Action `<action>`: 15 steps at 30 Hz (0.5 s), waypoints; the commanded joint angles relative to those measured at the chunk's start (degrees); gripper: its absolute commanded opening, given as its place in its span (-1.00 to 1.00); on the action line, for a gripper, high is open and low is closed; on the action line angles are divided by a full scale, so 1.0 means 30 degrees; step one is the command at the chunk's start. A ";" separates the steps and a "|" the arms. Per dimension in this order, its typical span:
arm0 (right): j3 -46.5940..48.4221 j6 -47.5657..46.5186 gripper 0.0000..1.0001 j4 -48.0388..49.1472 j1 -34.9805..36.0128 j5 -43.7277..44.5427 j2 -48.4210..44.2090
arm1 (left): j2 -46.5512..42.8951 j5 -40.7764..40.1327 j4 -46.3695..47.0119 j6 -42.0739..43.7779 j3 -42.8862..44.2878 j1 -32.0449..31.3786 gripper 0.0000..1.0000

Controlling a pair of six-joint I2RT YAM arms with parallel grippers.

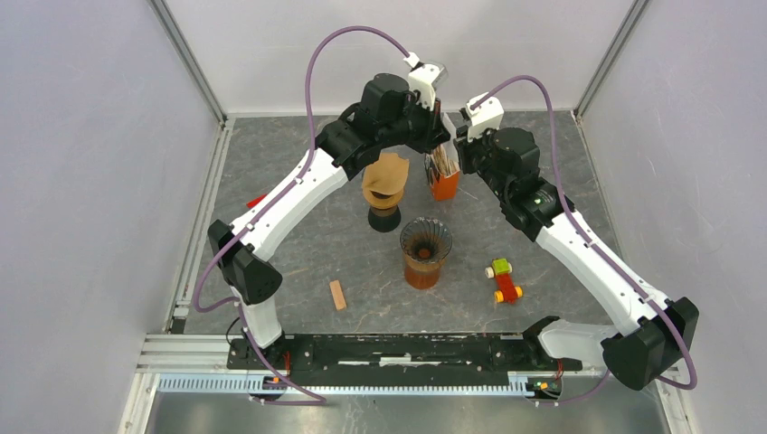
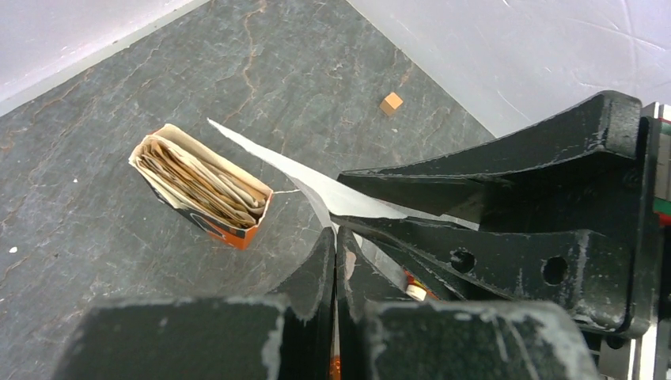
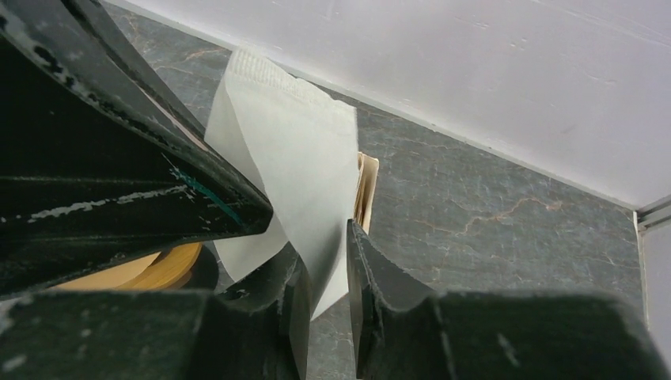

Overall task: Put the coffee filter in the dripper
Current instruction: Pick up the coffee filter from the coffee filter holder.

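Desk (image 1: 298,244): gray like stone, white walls (image 1: 90,136) around it.
Left end effector (image 2: 336,233): pressed together, pinching the coffee filter (image 3: 293,150) by its edge.
Right end effector (image 3: 324,241): fingers a little apart, filter hanging between them.
Coffee filter: white, up in the air.
Filter box (image 2: 202,186): orange, just under both end effectors.
Dripper (image 1: 425,240): well apart from them, nearer the arm bases.

- Right wrist view, ctr: filter (image 3: 293,150) covers most of filter box (image 3: 365,186); only edge sliver shows.
- Left wrist view, lower ctr: red/white obj (image 2: 413,286) behind right gripper (image 2: 342,198), can't ID.
- Right wrist view, lower left: tan round obj (image 3: 150,269) mostly covered.
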 commanded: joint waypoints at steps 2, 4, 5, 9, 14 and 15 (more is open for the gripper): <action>0.0611 0.0314 -0.44 0.0542 -0.0074 -0.0409 0.0126 | -0.1091 0.0723 0.0485 0.0231 -0.0196 -0.0189 -0.95; 0.0672 0.0221 -0.51 0.0496 -0.0074 -0.0250 0.0195 | -0.1152 0.0685 0.0476 0.0293 -0.0229 -0.0176 -0.96; 0.0672 0.0204 -0.62 0.0502 -0.0082 -0.0179 0.0186 | -0.1182 0.0600 0.0485 0.0386 -0.0248 -0.0190 -0.95; 0.0614 0.0226 -1.00 0.0488 -0.0076 0.0011 -0.0013 | -0.1297 -0.0085 0.0420 0.0942 -0.0363 -0.0191 -0.95; 0.0635 0.0610 -1.00 0.0481 -0.0076 0.0910 -0.0167 | -0.1047 -0.0764 0.0693 0.0636 -0.0496 -0.0191 -0.65; 0.0696 0.0728 -1.00 0.0442 -0.0060 0.1088 -0.0131 | -0.0945 -0.0762 0.0815 0.0341 -0.0456 -0.0191 -0.59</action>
